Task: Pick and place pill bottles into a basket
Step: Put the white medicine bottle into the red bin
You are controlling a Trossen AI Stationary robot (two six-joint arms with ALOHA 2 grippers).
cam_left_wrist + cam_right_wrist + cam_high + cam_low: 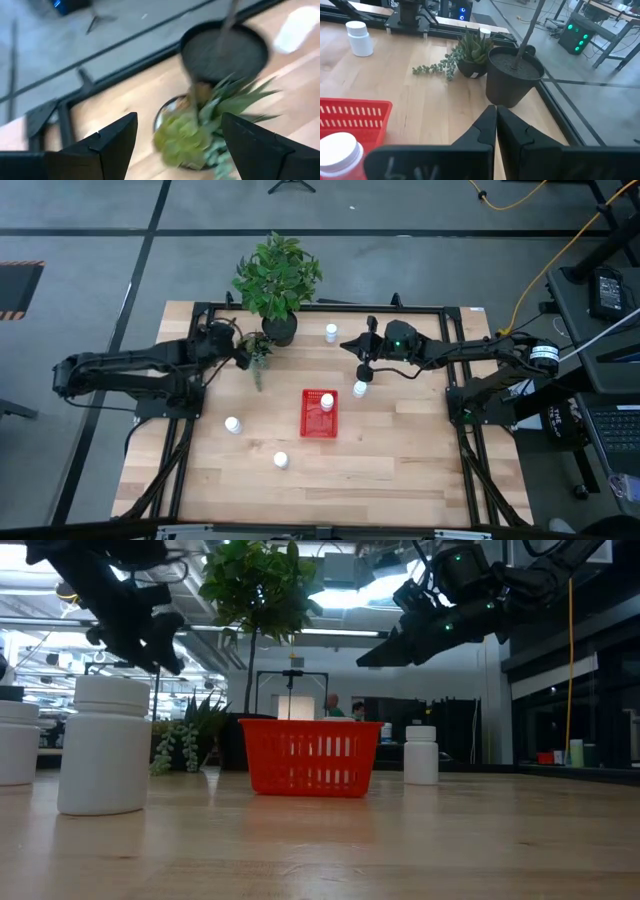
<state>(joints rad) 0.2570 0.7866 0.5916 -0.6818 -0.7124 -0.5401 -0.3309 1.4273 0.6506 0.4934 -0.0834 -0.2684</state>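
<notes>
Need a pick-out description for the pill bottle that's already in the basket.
Find the red basket in the middle of the wooden table. One white pill bottle stands inside it, at the end nearer the big potted plant. It is the only bottle inside; the others stand on bare wood.

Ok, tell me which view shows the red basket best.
The high view: the whole basket from above, one bottle inside. The low view shows its mesh side only, the right wrist view one corner, the left wrist view nothing of it.

White pill bottles (233,424), red mesh-sided basket (318,427), dark pot (512,81), green plant (277,275).
</notes>
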